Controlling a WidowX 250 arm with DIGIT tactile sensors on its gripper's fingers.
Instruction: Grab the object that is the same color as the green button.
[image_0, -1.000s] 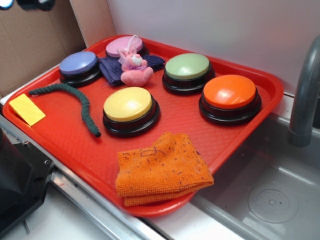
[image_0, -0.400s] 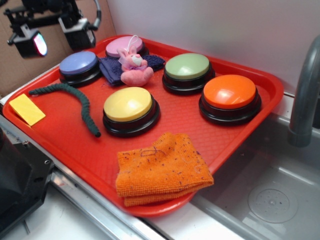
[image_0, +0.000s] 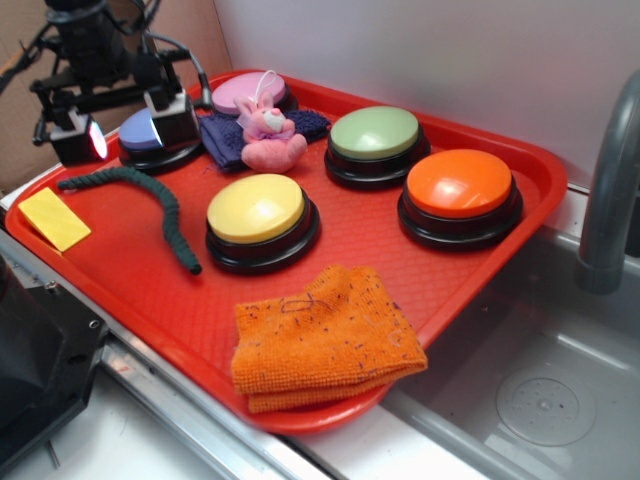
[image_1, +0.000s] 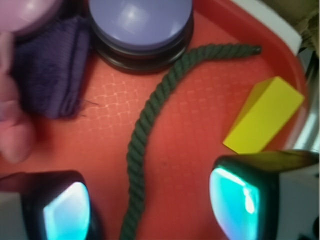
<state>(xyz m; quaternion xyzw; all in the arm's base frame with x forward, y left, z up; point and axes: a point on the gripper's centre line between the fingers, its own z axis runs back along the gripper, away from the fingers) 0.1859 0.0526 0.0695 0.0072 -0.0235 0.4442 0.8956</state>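
The dark green twisted rope (image_0: 150, 200) lies curved on the left part of the red tray (image_0: 350, 240), left of the yellow button. In the wrist view the rope (image_1: 150, 115) runs between my two pads. My gripper (image_0: 125, 130) hangs open above the rope's far end, in front of the blue button (image_0: 140, 130); in the wrist view the gripper (image_1: 147, 207) straddles the rope with wide-open jaws. The pale green dome button (image_0: 375, 135) sits at the tray's back, right of the pink bunny.
On the tray: yellow button (image_0: 257, 210), orange button (image_0: 460, 185), pink button (image_0: 245, 92), pink bunny toy (image_0: 268, 135) on a purple cloth (image_0: 225, 135), orange cloth (image_0: 320, 335), yellow block (image_0: 52, 218). A faucet (image_0: 610, 180) and sink are at right.
My gripper has come into view from the upper left and lowered toward the rope's far end, in front of the blue button. Nothing on the tray has moved.
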